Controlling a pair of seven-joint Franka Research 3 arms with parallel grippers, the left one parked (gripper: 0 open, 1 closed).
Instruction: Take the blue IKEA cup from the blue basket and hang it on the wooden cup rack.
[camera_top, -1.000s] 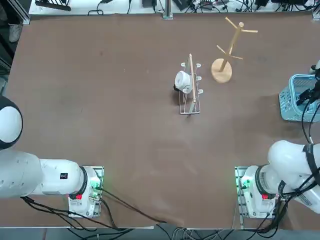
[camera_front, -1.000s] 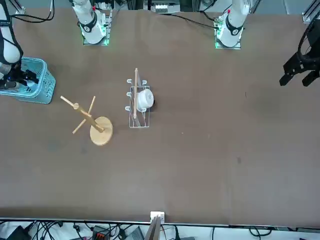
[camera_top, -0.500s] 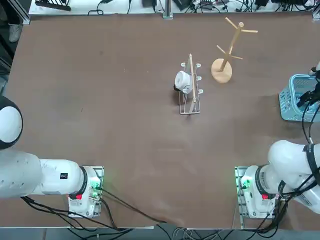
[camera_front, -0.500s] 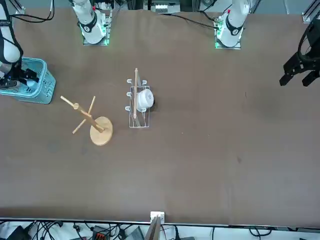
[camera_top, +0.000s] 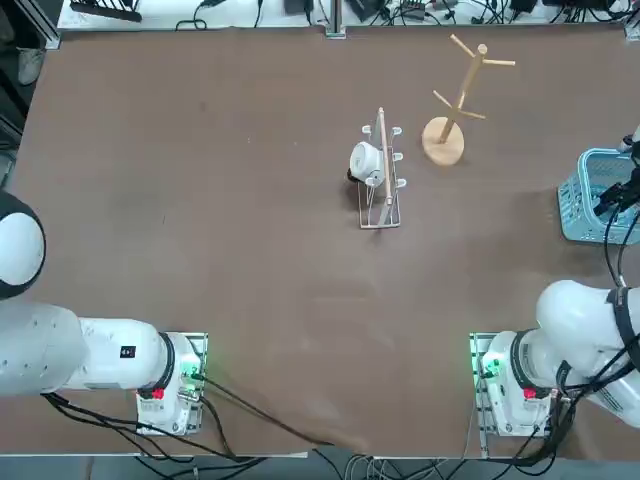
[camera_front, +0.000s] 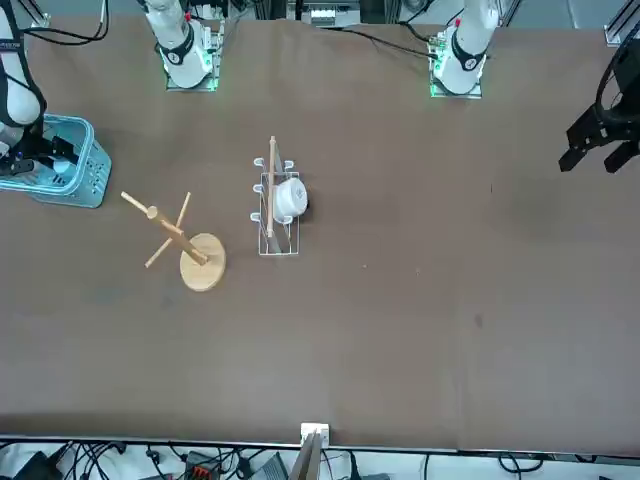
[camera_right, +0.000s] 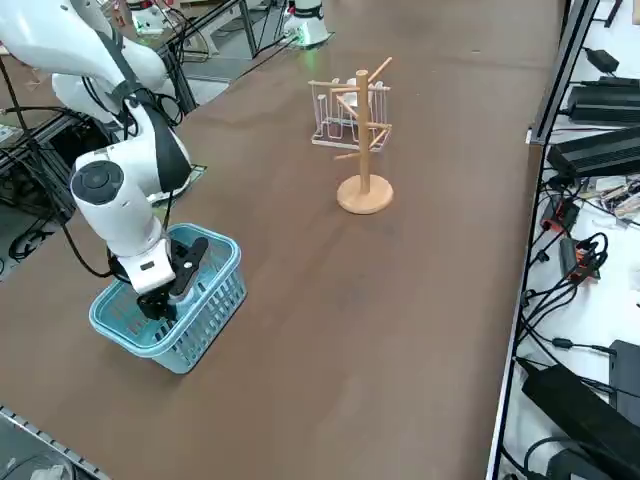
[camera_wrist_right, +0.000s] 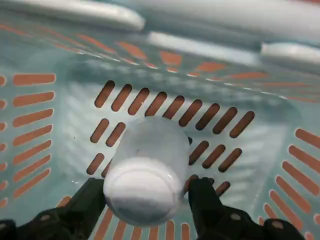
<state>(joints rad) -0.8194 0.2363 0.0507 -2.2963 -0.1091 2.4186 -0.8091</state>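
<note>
Reaching down inside the blue basket (camera_right: 185, 300) with the right hand (camera_wrist_right: 147, 205), fingers (camera_wrist_right: 85, 200) spread wide and standing on either side of the blue IKEA cup (camera_wrist_right: 147, 172). Flanking the cup closely, yet not visibly clamping it; cup lying on its side on the slotted basket floor. Basket sitting at the counter (camera_top: 250, 250) edge on the robot's right, well apart from the wooden cup rack (camera_top: 455, 95). Rack standing upright with bare pegs, near the wire dish rack (camera_top: 380, 185) holding a white mug (camera_top: 365, 160). Compared with a second ago: hand sitting barely lower in the basket, fingers drawing in only a trace; rack, dish rack and mug staying put.
</note>
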